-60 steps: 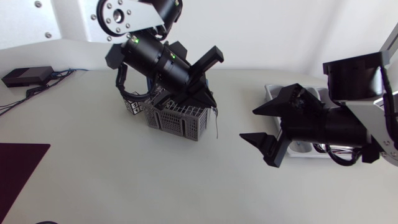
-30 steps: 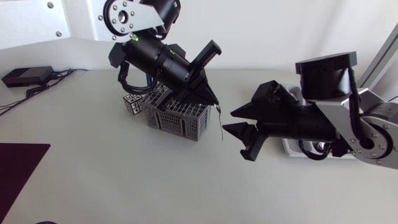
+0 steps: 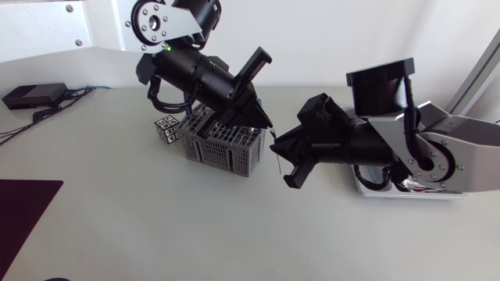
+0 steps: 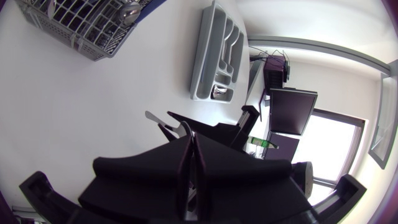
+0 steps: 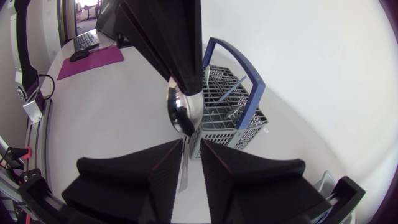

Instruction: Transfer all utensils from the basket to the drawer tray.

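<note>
A grey wire basket (image 3: 223, 148) with a blue handle (image 5: 249, 68) stands mid-table, several utensils still in it (image 4: 81, 25). My left gripper (image 3: 266, 125) hovers just past its right corner, shut on the bowl end of a metal spoon (image 5: 178, 112) that hangs straight down (image 3: 276, 156). My right gripper (image 3: 283, 160) has come in from the right. Its fingers stand either side of the spoon's handle (image 5: 185, 165) with a narrow gap still showing, so it is open (image 5: 191, 146). The grey drawer tray (image 4: 214, 50) lies to the right, largely hidden under my right arm (image 3: 367, 187).
A small marker cube (image 3: 166, 129) sits at the basket's left corner. A black box with cables (image 3: 31, 95) lies at the far left, and a dark mat (image 3: 23, 203) at the left front edge. Several pieces of cutlery rest in the tray (image 4: 217, 92).
My right arm has swung left from the tray to the hanging spoon, its fingers narrowing around the handle. My left gripper still holds the spoon slightly right of the basket.
</note>
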You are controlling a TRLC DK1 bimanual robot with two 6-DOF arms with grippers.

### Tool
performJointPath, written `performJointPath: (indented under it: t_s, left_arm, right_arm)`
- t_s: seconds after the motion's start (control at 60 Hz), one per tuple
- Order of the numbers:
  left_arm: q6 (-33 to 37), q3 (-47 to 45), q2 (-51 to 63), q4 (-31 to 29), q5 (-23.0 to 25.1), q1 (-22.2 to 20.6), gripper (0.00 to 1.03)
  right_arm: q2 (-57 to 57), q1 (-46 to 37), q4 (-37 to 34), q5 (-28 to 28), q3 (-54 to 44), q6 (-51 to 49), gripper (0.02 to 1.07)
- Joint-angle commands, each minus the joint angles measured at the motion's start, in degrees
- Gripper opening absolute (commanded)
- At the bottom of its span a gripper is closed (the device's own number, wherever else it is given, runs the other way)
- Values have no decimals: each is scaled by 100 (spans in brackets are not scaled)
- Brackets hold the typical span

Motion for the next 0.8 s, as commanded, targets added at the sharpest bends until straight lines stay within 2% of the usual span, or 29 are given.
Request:
performJointPath:
  t_s: [0.0, 0.033, 0.167, 0.517, 0.7, 0.783]
  left_arm:
    - [-189, 194, 83, 30, 142, 31, 4]
    - [-189, 194, 83, 30, 142, 39, 4]
    - [-206, 185, 83, 30, 221, 57, 4]
    - [-180, 132, 65, 48, 476, 74, 4]
    - [-189, 106, 12, 285, 616, 101, 45]
    - [-312, 123, -41, 505, 643, 171, 71]
  right_arm:
    - [172, 52, 97, 69, 98, 177, 20]
    - [198, 61, 132, 87, 106, 177, 14]
    - [322, 61, 88, 95, 159, 212, 8]
    - [383, 69, 115, 130, 115, 247, 8]
    - [392, 113, 27, 122, 89, 212, 8]
    - [401, 113, -79, 113, 71, 177, 8]
